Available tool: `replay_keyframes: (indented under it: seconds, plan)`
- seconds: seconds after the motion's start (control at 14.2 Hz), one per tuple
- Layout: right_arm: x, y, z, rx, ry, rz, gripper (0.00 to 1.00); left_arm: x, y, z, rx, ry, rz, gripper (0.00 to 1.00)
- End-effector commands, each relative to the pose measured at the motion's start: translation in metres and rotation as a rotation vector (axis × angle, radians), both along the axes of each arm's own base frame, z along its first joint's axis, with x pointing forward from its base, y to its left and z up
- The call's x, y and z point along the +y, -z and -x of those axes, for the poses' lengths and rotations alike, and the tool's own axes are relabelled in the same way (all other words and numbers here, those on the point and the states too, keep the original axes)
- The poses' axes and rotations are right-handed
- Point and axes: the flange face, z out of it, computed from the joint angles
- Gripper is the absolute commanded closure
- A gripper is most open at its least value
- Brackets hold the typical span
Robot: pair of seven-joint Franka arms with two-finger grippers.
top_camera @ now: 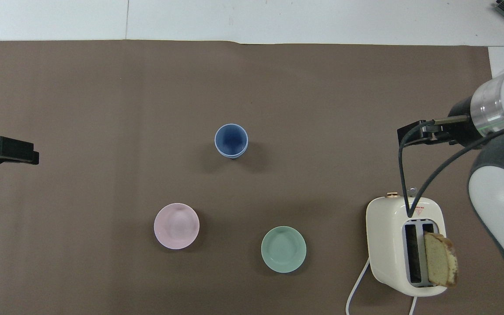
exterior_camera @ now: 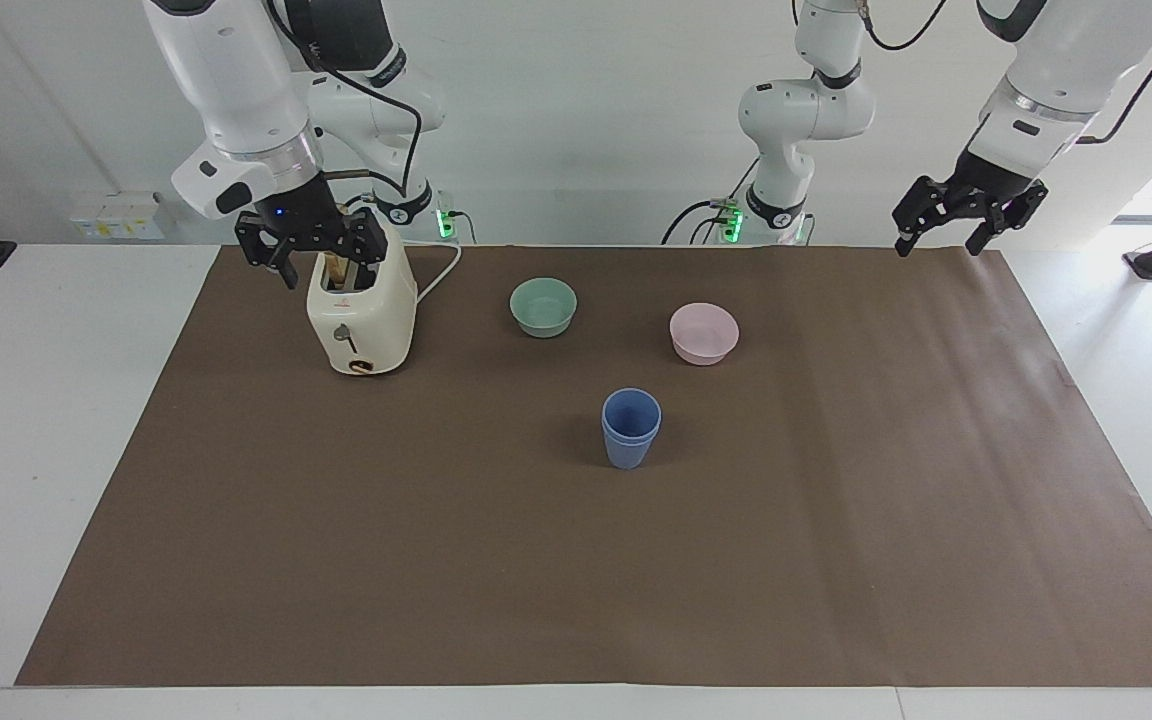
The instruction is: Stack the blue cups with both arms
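The two blue cups [exterior_camera: 631, 428] stand nested one inside the other near the middle of the brown mat, with both rims showing; from above the blue cups [top_camera: 231, 140] read as one round mouth. My right gripper [exterior_camera: 321, 262] hangs open and empty high in the air in front of the toaster, well apart from the cups; in the overhead view the right gripper [top_camera: 409, 133] shows as a black tip. My left gripper [exterior_camera: 939, 238] waits open and empty in the air over the mat's corner at the left arm's end; the overhead view catches the left gripper [top_camera: 24, 153] at the frame's edge.
A cream toaster [exterior_camera: 361, 320] with a slice of bread [top_camera: 440, 264] in one slot stands at the right arm's end. A mint-green bowl [exterior_camera: 543, 306] and a pink bowl [exterior_camera: 703, 333] sit nearer to the robots than the cups. The brown mat [exterior_camera: 836, 520] covers the table.
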Motion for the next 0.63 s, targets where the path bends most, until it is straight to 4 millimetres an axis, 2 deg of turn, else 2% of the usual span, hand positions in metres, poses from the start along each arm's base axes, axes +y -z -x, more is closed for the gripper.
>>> replay_keyframes:
  seconds: [0.0,0.14,0.56]
  plan:
    - [-0.005,-0.003,0.006,-0.012,0.033,0.022,0.00,0.002,-0.003,0.006,0.001,-0.013,0.008,0.00]
    - [-0.013,-0.002,0.005,-0.007,0.046,0.023,0.00,0.002,-0.003,0.006,0.001,-0.013,0.008,0.00]
    - [-0.016,-0.001,0.004,-0.006,0.050,0.021,0.00,0.002,-0.003,0.006,0.001,-0.013,0.008,0.00]
